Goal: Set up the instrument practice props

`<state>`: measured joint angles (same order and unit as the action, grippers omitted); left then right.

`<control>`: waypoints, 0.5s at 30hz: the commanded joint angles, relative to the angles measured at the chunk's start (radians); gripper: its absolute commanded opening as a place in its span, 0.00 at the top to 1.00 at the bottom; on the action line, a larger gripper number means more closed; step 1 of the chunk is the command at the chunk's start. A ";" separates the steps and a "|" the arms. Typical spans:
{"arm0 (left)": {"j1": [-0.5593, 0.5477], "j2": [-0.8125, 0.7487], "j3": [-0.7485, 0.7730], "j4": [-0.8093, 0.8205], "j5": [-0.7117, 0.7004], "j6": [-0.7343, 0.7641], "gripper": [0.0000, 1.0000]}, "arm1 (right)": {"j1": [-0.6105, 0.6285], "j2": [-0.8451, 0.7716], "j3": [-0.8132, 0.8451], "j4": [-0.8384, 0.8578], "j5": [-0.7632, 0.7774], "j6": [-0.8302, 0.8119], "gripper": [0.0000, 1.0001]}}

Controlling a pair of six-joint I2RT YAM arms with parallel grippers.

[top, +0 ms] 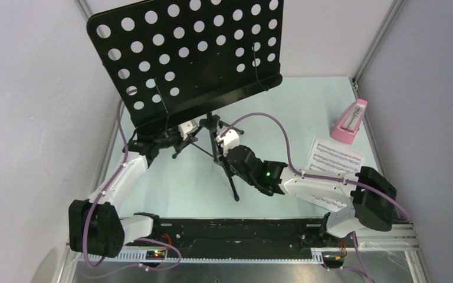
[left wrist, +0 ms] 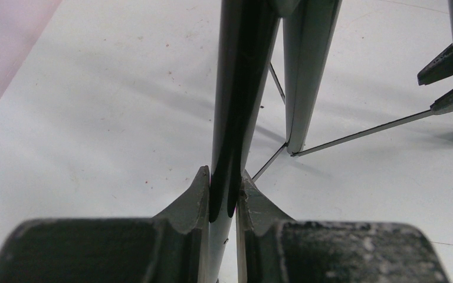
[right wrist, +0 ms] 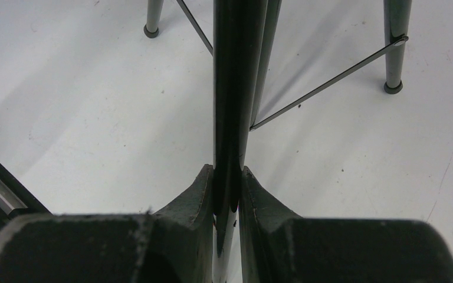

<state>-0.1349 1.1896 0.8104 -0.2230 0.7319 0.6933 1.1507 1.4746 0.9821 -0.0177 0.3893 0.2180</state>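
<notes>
The black music stand (top: 189, 53) stands upright on its tripod toward the far left part of the worktop (top: 307, 106). Its hole-punched desk tilts back over the far edge and hides part of the left arm's end from the overhead camera. Both grippers have hold of the stand low down, among the legs (top: 233, 184). The left gripper (left wrist: 224, 197) is nearly closed, its two fingers (left wrist: 191, 200) pressed flat against either side of a slim black tube, with a second tube and thin wire braces (left wrist: 360, 134) just beyond it. The right gripper (right wrist: 227, 191) is closed to the same narrow gap on another black tube (whether either is a leg or the centre post cannot be told from these close views), and two rubber-tipped feet (right wrist: 393, 88) rest on the surface behind it. A white sheet-music page (top: 334, 159) lies flat near the right edge, partly under the right arm's forearm. The pink metronome (top: 349, 122) stands upright farther back along that same right edge, well apart from the stand and just beyond the page's far corner.
</notes>
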 commanded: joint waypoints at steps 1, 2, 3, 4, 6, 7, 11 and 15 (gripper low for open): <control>0.117 0.011 0.069 0.232 -0.331 0.015 1.00 | 0.000 -0.024 -0.090 -0.415 -0.097 -0.027 1.00; 0.117 0.009 0.060 0.248 -0.327 0.030 1.00 | -0.007 -0.031 -0.090 -0.405 -0.113 -0.025 1.00; 0.117 0.008 0.058 0.252 -0.327 0.033 1.00 | -0.018 -0.042 -0.090 -0.396 -0.119 -0.021 1.00; 0.116 0.008 0.055 0.253 -0.328 0.041 1.00 | -0.023 -0.045 -0.090 -0.392 -0.133 -0.020 0.99; 0.116 0.005 0.050 0.254 -0.325 0.049 1.00 | -0.032 -0.050 -0.089 -0.383 -0.142 -0.025 0.90; 0.116 0.004 0.049 0.254 -0.323 0.050 1.00 | -0.033 -0.053 -0.089 -0.378 -0.145 -0.027 0.87; 0.114 0.005 0.045 0.255 -0.309 0.050 1.00 | -0.039 -0.068 -0.090 -0.364 -0.161 -0.036 0.67; 0.105 0.003 0.036 0.257 -0.309 0.063 1.00 | -0.045 -0.109 -0.090 -0.344 -0.176 -0.037 0.45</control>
<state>-0.0715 1.2091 0.8104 -0.1387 0.5926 0.7246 1.1122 1.4113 0.9058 -0.2276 0.2409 0.1982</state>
